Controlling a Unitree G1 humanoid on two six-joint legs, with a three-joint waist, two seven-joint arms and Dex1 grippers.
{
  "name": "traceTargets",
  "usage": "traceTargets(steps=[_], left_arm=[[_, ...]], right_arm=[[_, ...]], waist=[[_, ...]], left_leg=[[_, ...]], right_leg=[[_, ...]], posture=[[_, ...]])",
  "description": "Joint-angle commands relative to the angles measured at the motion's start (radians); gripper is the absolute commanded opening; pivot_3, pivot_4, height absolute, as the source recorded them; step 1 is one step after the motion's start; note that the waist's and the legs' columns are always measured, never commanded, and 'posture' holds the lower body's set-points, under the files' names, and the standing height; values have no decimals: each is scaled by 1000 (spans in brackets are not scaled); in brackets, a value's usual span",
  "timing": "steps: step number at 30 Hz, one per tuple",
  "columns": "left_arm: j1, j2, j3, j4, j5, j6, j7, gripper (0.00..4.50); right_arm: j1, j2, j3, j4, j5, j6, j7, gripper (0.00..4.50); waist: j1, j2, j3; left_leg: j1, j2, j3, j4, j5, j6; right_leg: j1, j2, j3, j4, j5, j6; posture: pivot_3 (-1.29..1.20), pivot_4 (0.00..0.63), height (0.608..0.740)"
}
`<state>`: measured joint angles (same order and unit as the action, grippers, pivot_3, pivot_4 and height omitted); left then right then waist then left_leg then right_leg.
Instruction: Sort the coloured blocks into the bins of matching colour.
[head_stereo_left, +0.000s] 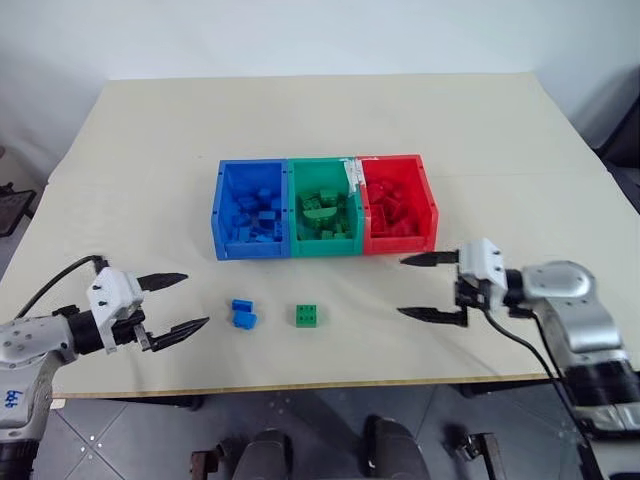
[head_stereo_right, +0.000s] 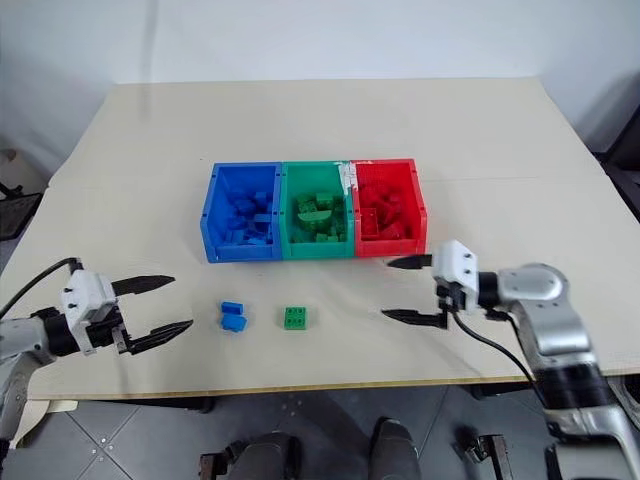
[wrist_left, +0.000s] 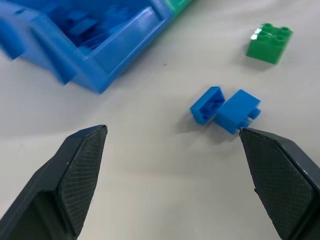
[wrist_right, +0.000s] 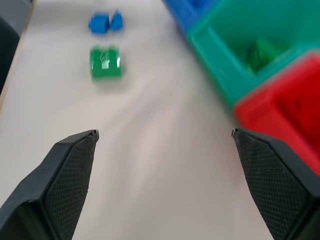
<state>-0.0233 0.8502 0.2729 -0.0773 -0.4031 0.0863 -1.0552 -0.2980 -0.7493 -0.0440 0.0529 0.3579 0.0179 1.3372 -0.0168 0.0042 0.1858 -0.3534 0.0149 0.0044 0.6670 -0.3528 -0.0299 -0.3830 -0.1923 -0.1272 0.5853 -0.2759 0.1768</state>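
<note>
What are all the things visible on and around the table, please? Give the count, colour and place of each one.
table: one, pale beige, under everything.
bins: three joined in a row, blue, green, red from left to right, at mid table, each holding bricks of its own colour.
blue blocks: two, bright blue, side by side on the table in front of the blue bin.
green block: one, green, studs up, in front of the green bin.
left gripper: one, black fingers, open, left of the blue blocks.
right gripper: one, black fingers, open, in front of the red bin.
</note>
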Motion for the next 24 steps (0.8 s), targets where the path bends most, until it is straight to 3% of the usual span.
traceTargets(steps=[1,3,9,13,18,21,24], left_arm=[[-119,6,-160,-165,17,98,-16,4500],[-171,7,-237,-184,74,106,-15,4500],[-399,-112,-515,-179,242,250,48,4500],[-460,-165,-629,-147,346,249,64,4500],[-481,-200,-671,-128,416,293,93,4500],[-490,-182,-700,-120,450,292,71,3900],[-499,-198,-683,-130,423,313,69,2959]], right_arm=[[74,-11,-61,-115,37,4,-51,4457],[106,-7,-69,-150,41,14,-79,4457],[176,16,-48,-284,48,68,-164,4457],[210,29,-40,-333,38,85,-212,4457],[245,22,-48,-372,41,101,-245,4457],[279,8,-68,-404,60,125,-252,4500],[292,4,-71,-413,67,138,-255,4500]], waist=[[10,0,0],[16,0,0],[19,0,0],[23,0,0],[35,0,0],[42,0,0],[43,0,0]], left_leg=[[0,0,0,1,0,0],[0,0,1,2,0,0],[0,0,3,3,0,0],[0,0,3,3,0,0],[-1,0,3,5,-1,1],[-1,0,3,8,-1,2],[-1,0,3,10,-2,3]], right_leg=[[0,0,0,0,0,0],[0,0,2,0,0,0],[0,0,3,1,0,0],[0,0,3,1,0,0],[0,0,3,0,0,0],[1,0,3,0,0,0],[2,0,3,0,0,0]], posture=[[0,150,740],[0,150,740],[0,150,740],[0,150,740],[0,150,740],[0,150,740],[0,150,740]])
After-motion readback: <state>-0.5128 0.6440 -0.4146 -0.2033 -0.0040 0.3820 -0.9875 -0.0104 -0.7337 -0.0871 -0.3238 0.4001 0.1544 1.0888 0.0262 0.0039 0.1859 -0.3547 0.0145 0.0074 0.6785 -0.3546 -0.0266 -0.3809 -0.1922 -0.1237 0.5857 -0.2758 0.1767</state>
